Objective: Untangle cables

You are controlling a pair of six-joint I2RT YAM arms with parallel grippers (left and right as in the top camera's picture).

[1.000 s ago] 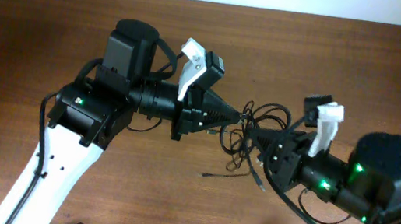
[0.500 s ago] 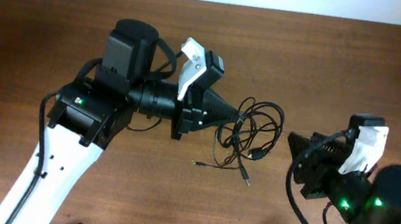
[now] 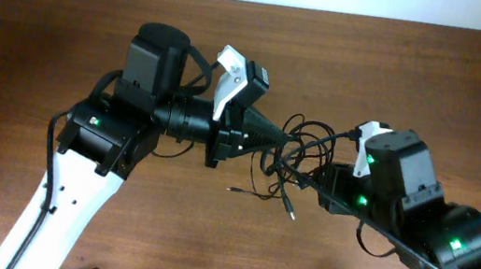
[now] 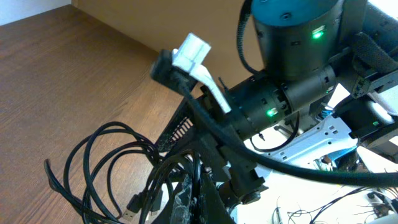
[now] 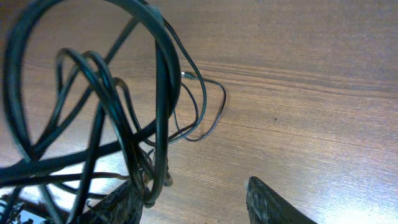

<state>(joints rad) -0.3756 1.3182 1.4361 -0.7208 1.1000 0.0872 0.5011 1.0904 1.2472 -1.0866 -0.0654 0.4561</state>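
Note:
A tangle of black cables [image 3: 306, 151] hangs over the middle of the wooden table [image 3: 45, 50]. My left gripper [image 3: 290, 142] comes in from the left and is shut on one strand of it; in the left wrist view the shut gripper [image 4: 198, 194] pinches a black cable, with cable loops [image 4: 102, 158] and a USB plug [image 4: 134, 205] hanging to its left. My right gripper [image 3: 317, 177] reaches in from the right. In the right wrist view that gripper [image 5: 194, 204] is open, a thick cable loop [image 5: 163, 93] resting against its left finger [image 5: 121, 205], bare wood between the fingers.
A thin black lead [image 3: 256, 193] hangs from the tangle above the wood, ending in a small plug [image 3: 291, 215]; the same thin lead [image 5: 200, 118] curls above the wood in the right wrist view. Both arm bodies crowd the table's centre. Wall edge runs along the far side.
My right gripper has opened, let go of the cables, pulled back to the right, then come back to the tangle. The loose loops dropped and shifted. The left arm has stayed put.

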